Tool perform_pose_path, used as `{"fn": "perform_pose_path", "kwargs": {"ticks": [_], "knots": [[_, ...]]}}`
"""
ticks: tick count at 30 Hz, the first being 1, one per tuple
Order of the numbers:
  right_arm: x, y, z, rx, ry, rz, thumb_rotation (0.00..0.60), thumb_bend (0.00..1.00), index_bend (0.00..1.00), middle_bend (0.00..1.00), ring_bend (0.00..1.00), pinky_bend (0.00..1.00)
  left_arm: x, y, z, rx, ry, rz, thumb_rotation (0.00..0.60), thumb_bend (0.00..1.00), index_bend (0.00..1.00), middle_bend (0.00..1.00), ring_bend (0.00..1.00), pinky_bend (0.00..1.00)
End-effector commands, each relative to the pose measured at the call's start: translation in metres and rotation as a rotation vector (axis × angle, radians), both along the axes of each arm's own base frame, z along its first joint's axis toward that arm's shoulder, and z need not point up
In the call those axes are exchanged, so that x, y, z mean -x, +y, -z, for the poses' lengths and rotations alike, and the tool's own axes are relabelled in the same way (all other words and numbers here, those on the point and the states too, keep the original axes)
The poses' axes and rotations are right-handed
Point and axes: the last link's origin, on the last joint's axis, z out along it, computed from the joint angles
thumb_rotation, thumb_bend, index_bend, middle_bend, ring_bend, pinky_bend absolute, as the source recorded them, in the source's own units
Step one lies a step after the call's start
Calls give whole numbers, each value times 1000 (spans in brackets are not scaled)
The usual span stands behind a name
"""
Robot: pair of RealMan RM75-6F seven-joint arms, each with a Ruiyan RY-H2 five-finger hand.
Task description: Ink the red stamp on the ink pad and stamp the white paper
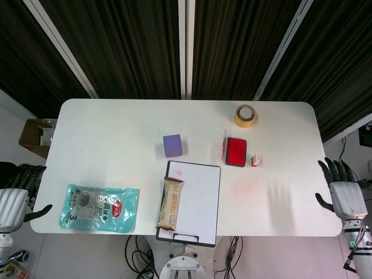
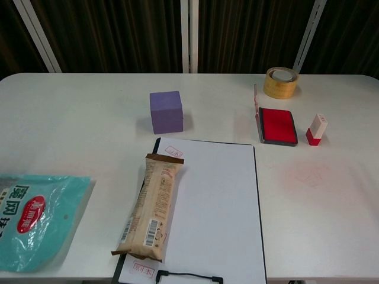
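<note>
The small red-and-white stamp (image 1: 256,160) (image 2: 317,129) stands upright on the table, just right of the open ink pad (image 1: 235,152) (image 2: 278,126) with its red surface showing. The white paper (image 1: 195,197) (image 2: 213,207) lies on a clipboard at the table's front middle, with a red mark near its top left corner. My right hand (image 1: 342,195) hangs off the table's right edge, fingers apart, holding nothing. My left hand (image 1: 14,197) hangs off the left edge, also empty with fingers spread. Neither hand shows in the chest view.
A brown snack packet (image 1: 169,203) (image 2: 148,207) lies across the paper's left edge. A purple cube (image 1: 172,145) (image 2: 166,112) sits behind the clipboard. A tape roll (image 1: 246,115) (image 2: 280,82) lies at the back right. A teal bag (image 1: 99,207) (image 2: 29,216) lies front left.
</note>
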Motion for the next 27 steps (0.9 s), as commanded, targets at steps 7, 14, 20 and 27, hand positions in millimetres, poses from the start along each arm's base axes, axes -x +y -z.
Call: {"fn": "perform_pose_path", "kwargs": {"ticks": [7, 14, 20, 27], "knots": [[1, -25, -3, -47, 85, -40, 600, 202, 0, 0, 0, 0, 0, 3, 4, 12, -4, 5, 600, 0, 141, 150, 122, 244], [-5, -58, 14, -186, 149, -118, 600, 259, 0, 0, 0, 0, 1, 1, 6, 19, -5, -2, 600, 0, 141, 150, 122, 244], [-17, -93, 39, -278, 158, -180, 600, 355, 0, 30, 0, 0, 1, 1, 7, 22, -5, -3, 600, 0, 141, 150, 122, 244], [-32, -120, 71, -362, 159, -222, 600, 548, 0, 63, 0, 0, 5, 1, 8, 27, -2, -15, 600, 0, 141, 150, 122, 244]]}}
